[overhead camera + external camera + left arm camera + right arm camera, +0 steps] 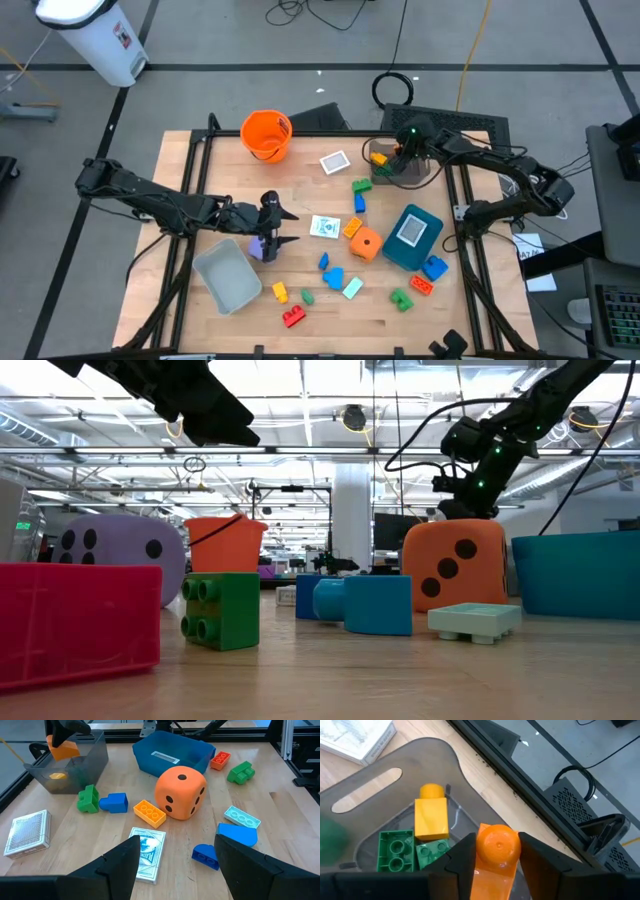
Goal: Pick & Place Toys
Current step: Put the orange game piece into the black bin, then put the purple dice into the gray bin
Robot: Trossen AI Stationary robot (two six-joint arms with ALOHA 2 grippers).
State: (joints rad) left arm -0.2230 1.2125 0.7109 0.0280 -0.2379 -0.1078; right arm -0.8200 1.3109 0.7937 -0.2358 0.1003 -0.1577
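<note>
No legible writing on any toy, right gripper (492, 857) over the grey bin (427, 750), jaws grasping an orange round-topped block (496, 847), yellow block (431, 817) and green blocks (396, 851) inside, left gripper (175, 862) jaws released above a picture card (148, 851), orange dotted die (180, 792) on the bench (290, 820).

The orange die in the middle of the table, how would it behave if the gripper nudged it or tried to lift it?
The orange die has rounded corners, so a nudge may tumble it. It is bulky beside the blocks, probably needing a wide-open gripper. Its smooth faces might slip.
</note>
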